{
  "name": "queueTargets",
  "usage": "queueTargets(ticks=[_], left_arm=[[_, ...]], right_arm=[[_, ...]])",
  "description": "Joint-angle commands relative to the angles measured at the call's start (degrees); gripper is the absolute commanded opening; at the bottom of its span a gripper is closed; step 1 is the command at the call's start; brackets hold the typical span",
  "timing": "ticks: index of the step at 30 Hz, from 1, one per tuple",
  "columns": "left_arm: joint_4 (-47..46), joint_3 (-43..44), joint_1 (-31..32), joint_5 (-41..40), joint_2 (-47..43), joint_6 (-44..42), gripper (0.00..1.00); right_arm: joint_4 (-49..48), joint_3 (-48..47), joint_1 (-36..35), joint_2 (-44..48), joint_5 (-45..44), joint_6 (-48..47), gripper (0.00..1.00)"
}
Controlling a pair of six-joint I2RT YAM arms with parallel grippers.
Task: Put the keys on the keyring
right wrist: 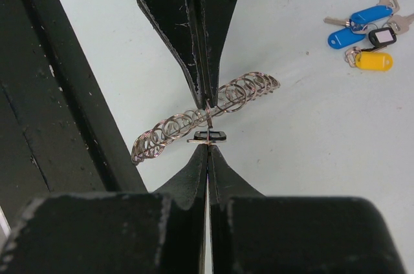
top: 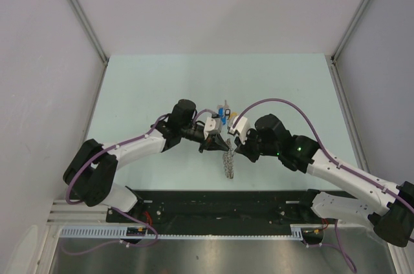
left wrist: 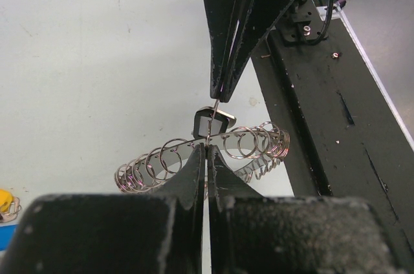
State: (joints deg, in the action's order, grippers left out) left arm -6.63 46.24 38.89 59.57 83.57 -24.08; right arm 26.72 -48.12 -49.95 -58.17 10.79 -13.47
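Left end effector, right end effector, clamped on thin wire loop — keyring nearby, keys well apart

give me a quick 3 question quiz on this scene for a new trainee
1. True or false: the cluster of blue, yellow and black-rimmed plastic-headed keys is held in a gripper.
2. Between the tips of the left gripper and right gripper sits: A) a small black-rimmed tag B) a yellow key C) nothing.
3. Fill in: the silvery chain of linked wire rings is ____ the tips than the key cluster.
Key: 1 false; 2 A; 3 nearer.
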Motion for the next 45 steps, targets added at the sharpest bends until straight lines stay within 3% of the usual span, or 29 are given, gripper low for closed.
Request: queueTargets(ticks=[1, 45], left_arm=[[0.0, 2.2, 0.3, 0.5, -0.9, -1.9, 0.00], [-0.1, 2.3, 0.7, 1.2, -0.5, -1.9, 0.00]], right_arm=[[-1.1, -1.0, 0.4, 0.5, -0.8, 1.3, 0.00], [-1.8, -1.0, 0.9, -1.1, 2.5, 1.3, 0.00]])
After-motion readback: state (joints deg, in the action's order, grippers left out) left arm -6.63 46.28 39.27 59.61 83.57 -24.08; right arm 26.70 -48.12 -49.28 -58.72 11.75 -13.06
